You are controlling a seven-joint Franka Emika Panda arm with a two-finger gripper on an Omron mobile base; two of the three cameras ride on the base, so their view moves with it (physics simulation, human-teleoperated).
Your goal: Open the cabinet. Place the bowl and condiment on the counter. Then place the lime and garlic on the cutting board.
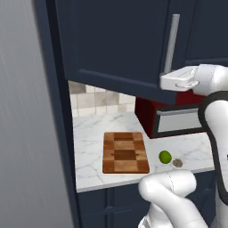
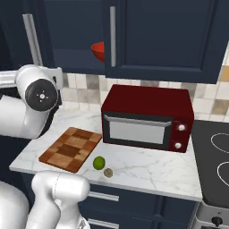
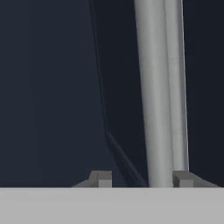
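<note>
One step in hand: opening the cabinet [image 1: 116, 40] by its handle [image 3: 159, 92].
Pincer state: the gripper [image 3: 142, 178] stands narrow, one fingertip either side of the silver bar; whether the pads actually touch it, I cannot tell.
How to do it well: keep the bar centred between the jaws, then pull along the door's own arc, not straight back.
Door: ajar, judging by the right base view, where the bowl [image 2: 98, 50] peeks out behind the door edge.
Handle to pincer: directly ahead, nearer the right-hand fingertip in the hand view.
Below: lime [image 1: 165, 156] and garlic [image 1: 177, 163] on the counter [image 1: 95, 129], just beside the cutting board [image 1: 125, 152].
</note>
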